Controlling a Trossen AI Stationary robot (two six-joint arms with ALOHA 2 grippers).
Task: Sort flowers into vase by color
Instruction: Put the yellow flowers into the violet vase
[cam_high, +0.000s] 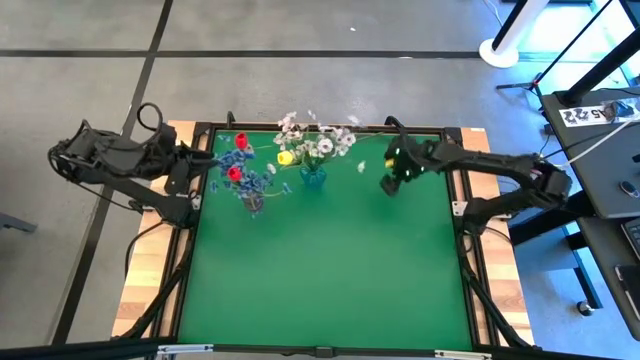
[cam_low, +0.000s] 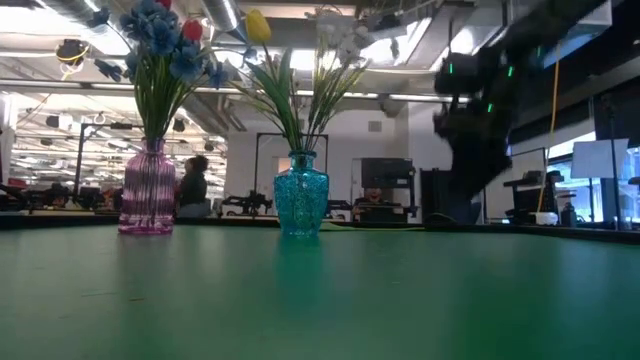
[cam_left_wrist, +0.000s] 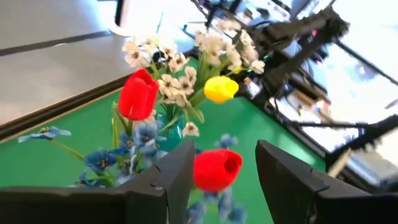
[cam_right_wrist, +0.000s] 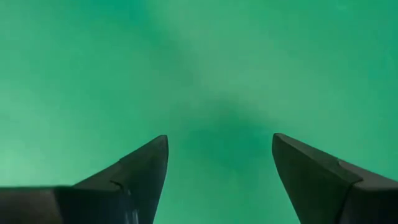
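A pink ribbed vase (cam_low: 148, 190) stands on the green mat and holds blue clusters (cam_high: 255, 183) and two red buds (cam_high: 235, 173). Beside it a teal vase (cam_low: 300, 195) holds white sprays (cam_high: 320, 135) and a yellow bud (cam_high: 285, 157). My left gripper (cam_high: 207, 165) hangs open just left of the pink vase's bouquet. In the left wrist view one red bud (cam_left_wrist: 216, 169) shows between its fingers, beyond them and untouched. My right gripper (cam_high: 390, 185) is open over bare mat to the right of the teal vase, its fingers (cam_right_wrist: 143, 168) pointing down.
Both vases stand near the table's far edge. The green mat (cam_high: 330, 270) stretches toward the near edge, inside a dark frame (cam_high: 465, 250). Beyond the table the low view shows desks, equipment and a seated person (cam_low: 192, 185).
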